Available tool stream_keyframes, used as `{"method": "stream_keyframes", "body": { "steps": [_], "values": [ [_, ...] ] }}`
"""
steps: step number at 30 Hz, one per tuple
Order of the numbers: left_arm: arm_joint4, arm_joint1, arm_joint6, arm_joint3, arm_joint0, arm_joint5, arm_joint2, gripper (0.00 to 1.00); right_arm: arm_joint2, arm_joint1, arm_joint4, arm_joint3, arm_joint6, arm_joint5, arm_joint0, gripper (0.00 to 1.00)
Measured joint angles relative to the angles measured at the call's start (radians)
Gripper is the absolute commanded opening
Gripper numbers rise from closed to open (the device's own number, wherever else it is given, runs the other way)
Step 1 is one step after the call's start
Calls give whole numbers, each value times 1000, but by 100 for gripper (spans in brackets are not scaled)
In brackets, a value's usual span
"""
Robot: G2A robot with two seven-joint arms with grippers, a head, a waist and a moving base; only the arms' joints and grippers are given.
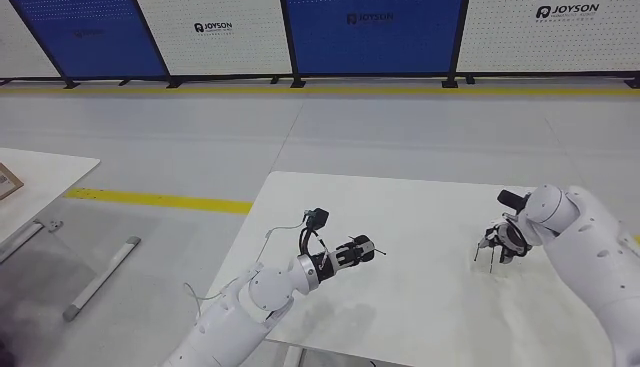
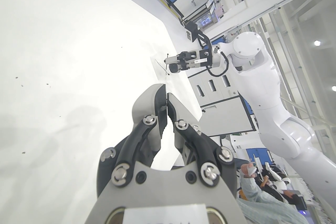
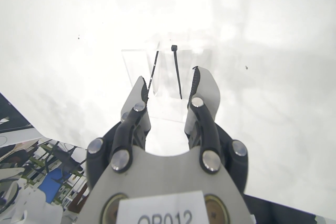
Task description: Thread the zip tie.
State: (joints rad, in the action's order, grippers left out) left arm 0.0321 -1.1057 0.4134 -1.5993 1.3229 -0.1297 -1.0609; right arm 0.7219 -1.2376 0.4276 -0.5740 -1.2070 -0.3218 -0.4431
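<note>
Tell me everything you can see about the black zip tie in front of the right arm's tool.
The zip tie is a thin, straight black strap, plastic by its look, with a small square head at the far end and a pointed tail nearer the right tool. It sits unthreaded at a clear plastic piece on the white table, ahead of the gap between the tool's open fingers, which do not touch it. A second thin dark strip runs beside it.

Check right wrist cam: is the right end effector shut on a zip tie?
No, the right end effector is about half open, and the black zip tie stands untouched in the gap.
</note>
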Motion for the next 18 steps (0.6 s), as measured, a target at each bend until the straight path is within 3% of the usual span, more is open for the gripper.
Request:
{"method": "stream_keyframes", "body": {
  "steps": [8,18],
  "values": [
    [0,0,0,0,0,0,0,0,-17,-30,2,70,10,-9,24,40],
    [0,0,0,0,0,0,0,0,-35,-66,8,141,20,-8,48,35]
  ]
}}
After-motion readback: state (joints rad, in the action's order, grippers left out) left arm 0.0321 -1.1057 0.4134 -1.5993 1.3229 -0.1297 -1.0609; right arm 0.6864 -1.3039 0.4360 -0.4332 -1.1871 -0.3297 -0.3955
